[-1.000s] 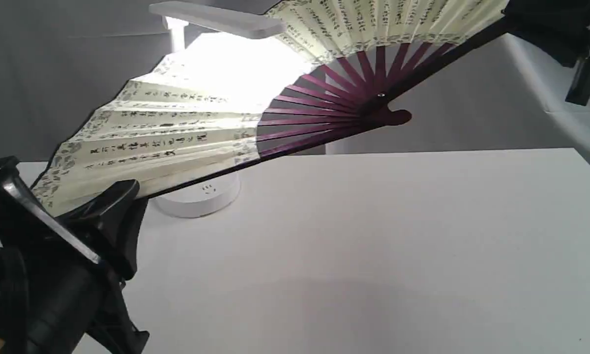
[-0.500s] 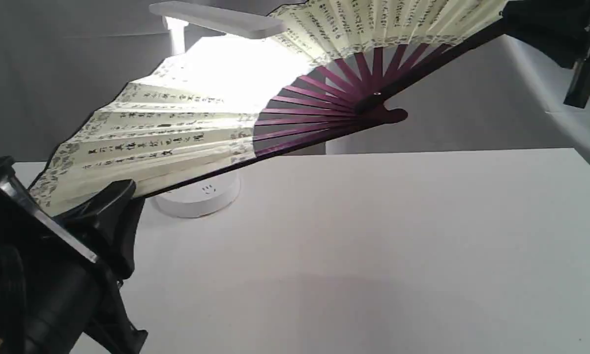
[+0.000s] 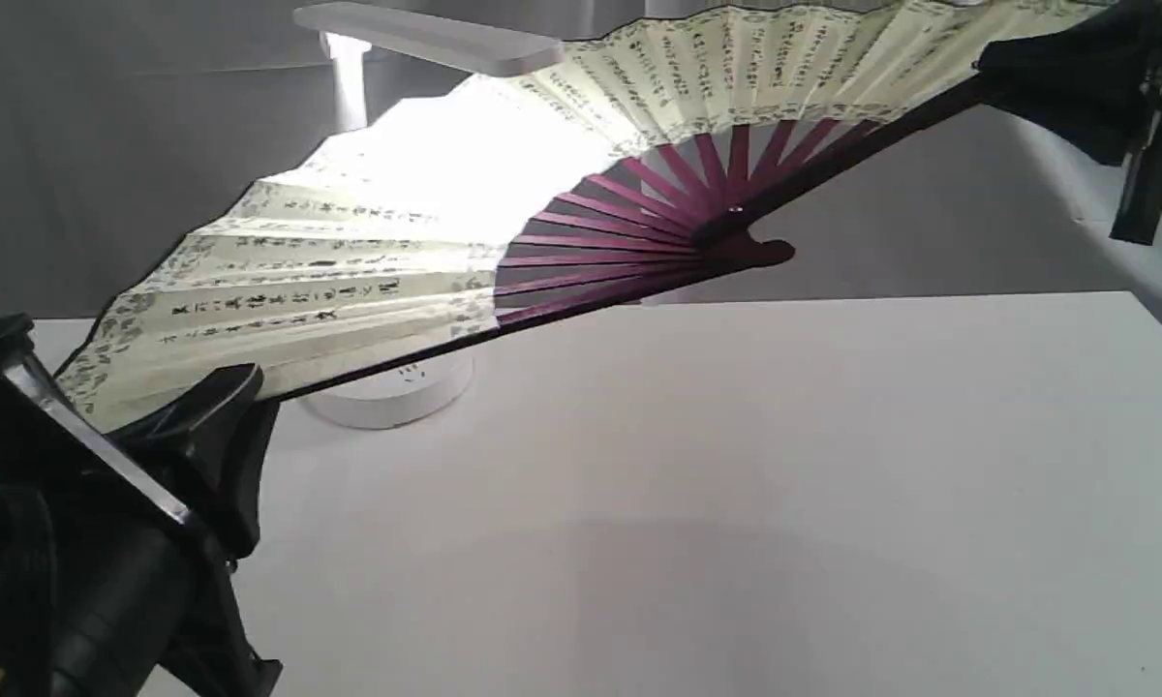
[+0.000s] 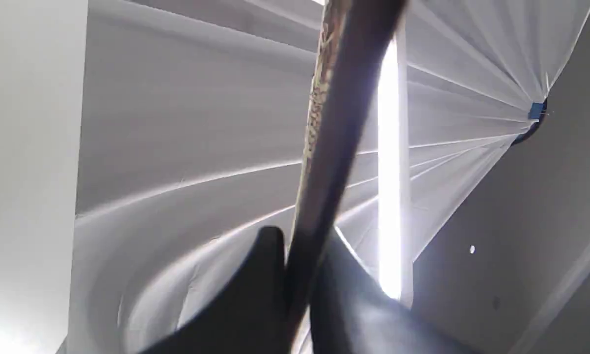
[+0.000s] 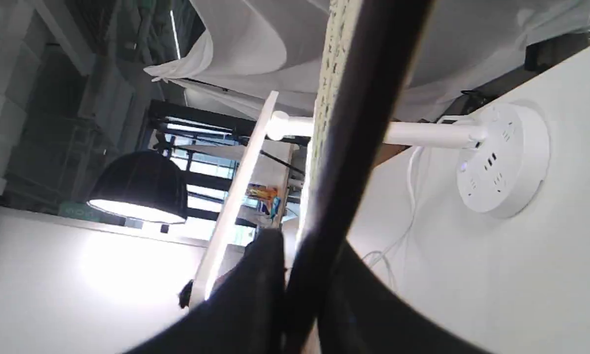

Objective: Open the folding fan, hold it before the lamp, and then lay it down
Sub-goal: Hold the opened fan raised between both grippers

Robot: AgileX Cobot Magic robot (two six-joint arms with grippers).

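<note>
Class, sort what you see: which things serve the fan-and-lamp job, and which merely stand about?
Job: folding fan, lamp.
Standing about: table, grey backdrop cloth, black hanging shade.

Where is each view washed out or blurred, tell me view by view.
Exterior view: the fan burns out to white by the lamp, writing lost there. Left wrist view: the fan's dark edge is smeared, a white strip glares beside it. Right wrist view: that edge is soft; the lamp's base is sharp.
</note>
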